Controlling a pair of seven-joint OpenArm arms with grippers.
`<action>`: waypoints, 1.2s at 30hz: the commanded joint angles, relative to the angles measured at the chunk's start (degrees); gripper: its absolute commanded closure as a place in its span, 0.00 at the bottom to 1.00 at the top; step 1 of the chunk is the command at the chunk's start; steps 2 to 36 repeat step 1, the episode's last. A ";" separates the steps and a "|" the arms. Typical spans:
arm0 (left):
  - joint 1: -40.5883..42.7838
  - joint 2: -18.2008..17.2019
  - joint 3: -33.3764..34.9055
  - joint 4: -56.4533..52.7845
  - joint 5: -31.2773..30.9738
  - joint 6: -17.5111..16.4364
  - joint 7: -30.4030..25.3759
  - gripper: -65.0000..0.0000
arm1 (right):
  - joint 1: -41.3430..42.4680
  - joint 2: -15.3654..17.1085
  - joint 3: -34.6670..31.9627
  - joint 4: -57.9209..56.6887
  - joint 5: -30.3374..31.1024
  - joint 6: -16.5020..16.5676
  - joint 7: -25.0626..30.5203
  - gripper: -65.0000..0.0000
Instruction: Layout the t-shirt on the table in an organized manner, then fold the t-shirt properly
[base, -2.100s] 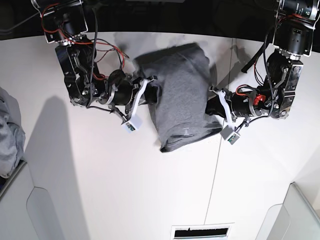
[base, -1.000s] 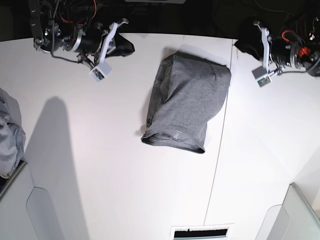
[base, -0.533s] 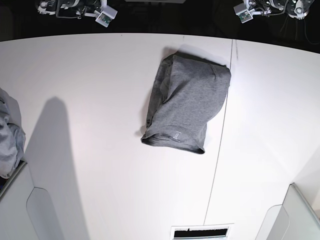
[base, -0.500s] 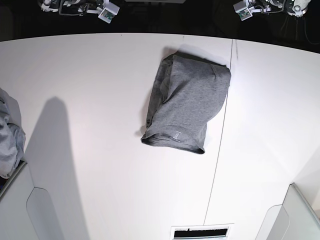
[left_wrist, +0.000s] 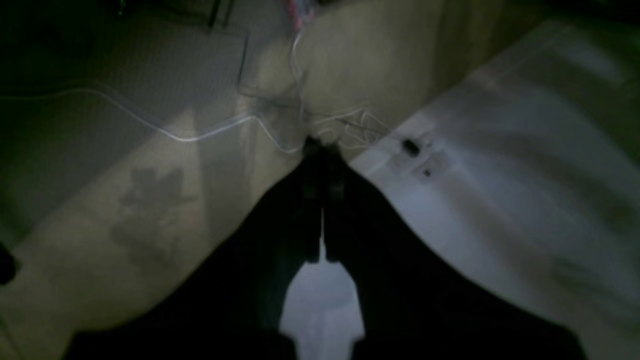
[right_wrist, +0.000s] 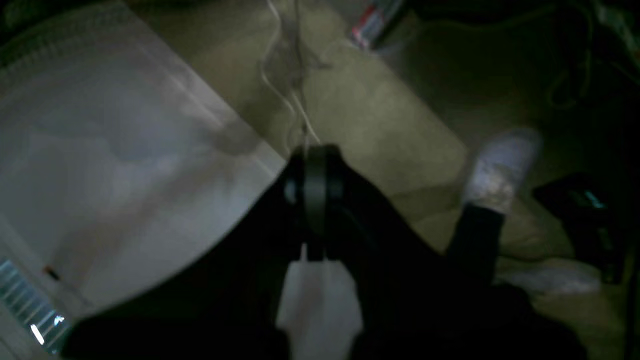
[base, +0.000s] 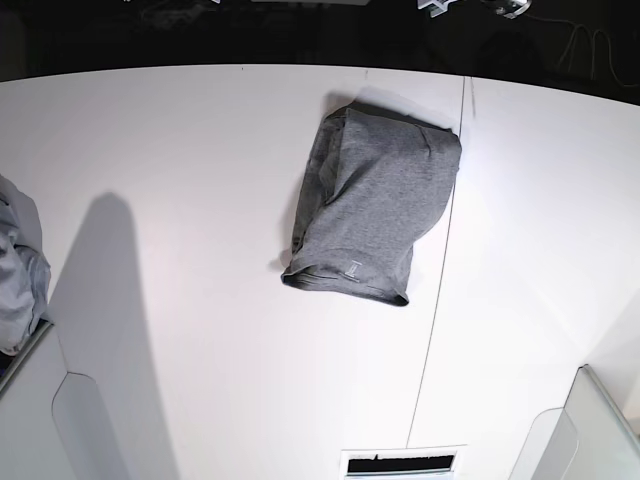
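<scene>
The t-shirt (base: 372, 205) lies folded into a compact heather-grey oblong on the white table (base: 180, 300), just left of the thin seam line (base: 440, 270), with a small label near its front hem. Neither gripper touches it. Both arms are pulled back beyond the table's far edge. In the left wrist view my left gripper (left_wrist: 321, 150) is shut and empty, hanging over the floor beside the table (left_wrist: 500, 175). The right wrist view shows my right gripper (right_wrist: 315, 155), also shut on nothing, off the edge of the table (right_wrist: 100, 150).
A paler bluish-grey heap of cloth (base: 15, 270) sits at the left edge. White bins (base: 90, 420) (base: 590, 430) stand at the near corners, with a slotted vent (base: 400, 465) between them. Cables (left_wrist: 190, 135) run across the floor, and a white shoe (right_wrist: 500, 170) rests there.
Both arms have drawn back from beside the shirt, over the far edge and out of the base view. The folded shirt now lies at a different angle.
</scene>
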 joint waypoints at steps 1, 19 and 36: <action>-0.92 0.17 0.61 -1.16 -0.22 -0.61 -0.81 0.99 | 0.09 0.31 0.09 -0.09 0.17 0.57 0.09 1.00; -0.92 0.17 0.61 -1.16 -0.22 -0.61 -0.81 0.99 | 0.09 0.31 0.09 -0.09 0.17 0.57 0.09 1.00; -0.92 0.17 0.61 -1.16 -0.22 -0.61 -0.81 0.99 | 0.09 0.31 0.09 -0.09 0.17 0.57 0.09 1.00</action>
